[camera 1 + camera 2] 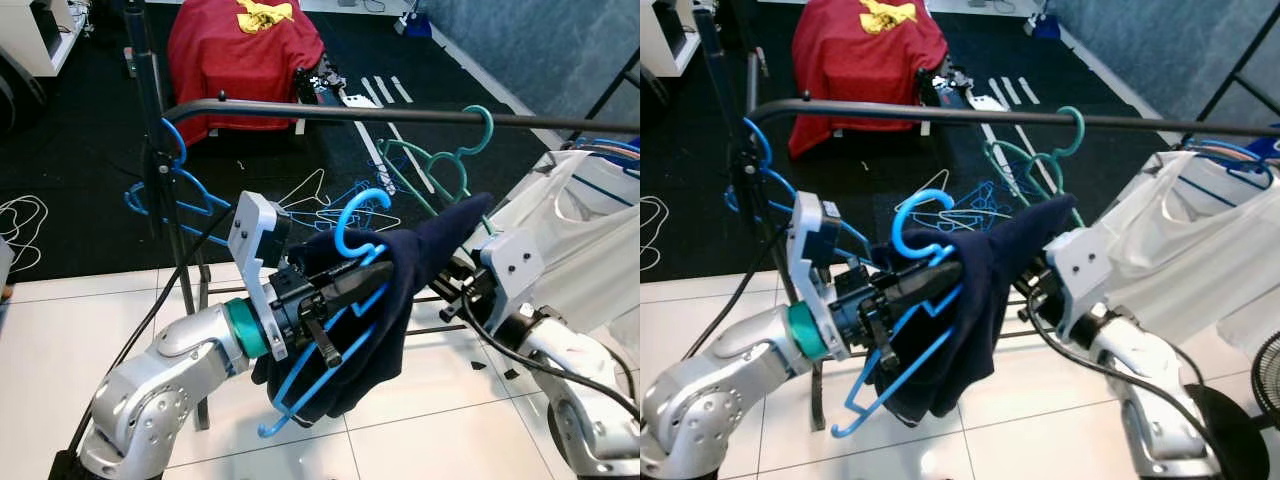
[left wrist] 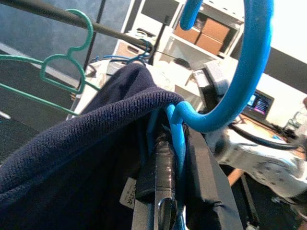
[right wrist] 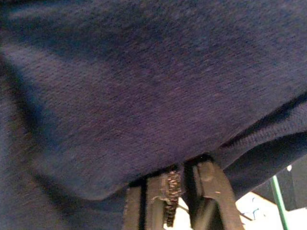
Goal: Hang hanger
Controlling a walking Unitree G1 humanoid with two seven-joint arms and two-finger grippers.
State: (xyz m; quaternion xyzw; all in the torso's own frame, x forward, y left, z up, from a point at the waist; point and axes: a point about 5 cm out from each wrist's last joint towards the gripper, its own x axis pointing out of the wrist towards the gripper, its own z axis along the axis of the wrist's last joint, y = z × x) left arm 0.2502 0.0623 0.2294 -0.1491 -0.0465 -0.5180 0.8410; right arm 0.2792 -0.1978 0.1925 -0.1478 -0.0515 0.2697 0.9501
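I see my left gripper [image 1: 350, 283] pinching the blue hanger [image 1: 345, 300], draped with a navy garment [image 1: 420, 270], just below the rail [image 1: 400, 116]. My right gripper [image 3: 182, 191] is pressed together on the garment's far side.

Rail [image 1: 400, 115]: black horizontal bar on a dark upright post [image 1: 160, 160]. Hung on it: one blue hanger [image 1: 175, 185] by the post, one green hanger [image 1: 440, 165] further along, one white garment [image 1: 590, 230] at the far right.

Floor: white tiles [image 1: 60, 340] nearest, black carpet [image 1: 80, 150] beyond. On the carpet: loose blue and white hangers [image 1: 335, 195] in a heap, white cable [image 1: 20, 225] at the left.
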